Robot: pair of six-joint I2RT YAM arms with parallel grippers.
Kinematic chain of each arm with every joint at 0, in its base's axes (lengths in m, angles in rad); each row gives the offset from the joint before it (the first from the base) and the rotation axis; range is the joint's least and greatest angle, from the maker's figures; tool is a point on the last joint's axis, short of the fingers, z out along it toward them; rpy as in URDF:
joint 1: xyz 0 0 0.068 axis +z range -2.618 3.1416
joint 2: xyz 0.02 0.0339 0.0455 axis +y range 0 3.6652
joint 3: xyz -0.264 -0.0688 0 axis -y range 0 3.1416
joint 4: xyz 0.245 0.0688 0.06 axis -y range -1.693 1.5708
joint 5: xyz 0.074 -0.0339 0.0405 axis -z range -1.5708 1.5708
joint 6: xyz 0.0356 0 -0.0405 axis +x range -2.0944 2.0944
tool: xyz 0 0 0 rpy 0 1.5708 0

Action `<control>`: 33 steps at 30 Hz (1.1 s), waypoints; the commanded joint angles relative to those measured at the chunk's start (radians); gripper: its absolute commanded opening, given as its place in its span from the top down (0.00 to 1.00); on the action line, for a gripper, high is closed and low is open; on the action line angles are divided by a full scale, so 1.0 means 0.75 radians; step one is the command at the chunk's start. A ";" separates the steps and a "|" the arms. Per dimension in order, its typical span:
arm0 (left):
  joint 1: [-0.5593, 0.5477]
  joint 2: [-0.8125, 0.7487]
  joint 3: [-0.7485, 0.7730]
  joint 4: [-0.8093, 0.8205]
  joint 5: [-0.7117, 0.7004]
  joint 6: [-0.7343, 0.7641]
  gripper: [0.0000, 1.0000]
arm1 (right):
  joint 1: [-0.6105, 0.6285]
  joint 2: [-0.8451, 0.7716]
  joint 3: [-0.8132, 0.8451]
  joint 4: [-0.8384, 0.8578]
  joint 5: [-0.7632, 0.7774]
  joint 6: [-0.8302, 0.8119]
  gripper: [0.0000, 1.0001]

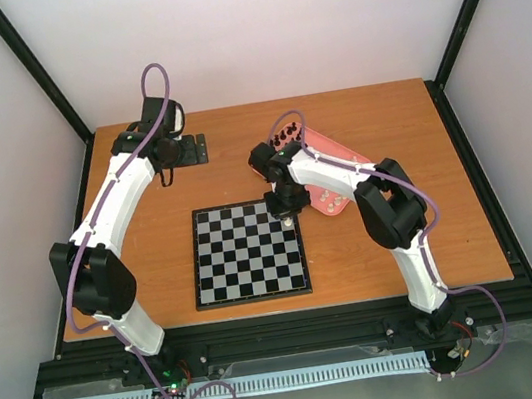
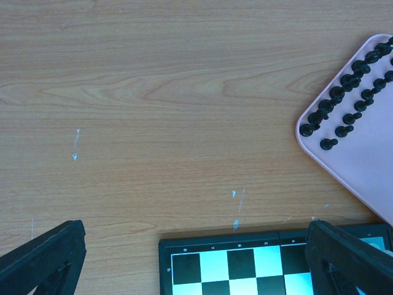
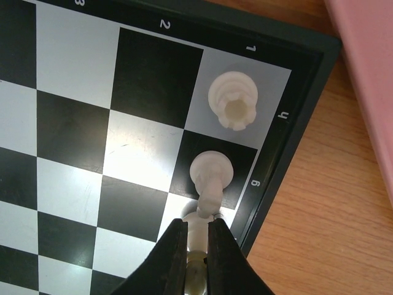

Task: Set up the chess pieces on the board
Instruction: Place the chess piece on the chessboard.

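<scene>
The board lies flat mid-table. In the right wrist view a cream-white rook stands on its corner square, with a white knight on the square beside it. My right gripper is shut on a third cream-white piece over the following edge square; I cannot tell if it touches the board. From above, this gripper is at the board's far right corner. My left gripper hangs open and empty behind the board's far left corner. Several black pieces stand on the pink tray.
The pink tray lies tilted just right of the board's far corner, close to my right arm; it also shows in the left wrist view. The small black shape at the back left is the left gripper's fingers.
</scene>
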 commanded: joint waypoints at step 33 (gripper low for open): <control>-0.002 0.003 0.016 0.000 -0.003 0.029 0.00 | -0.017 -0.165 0.219 -0.199 -0.001 -0.137 0.30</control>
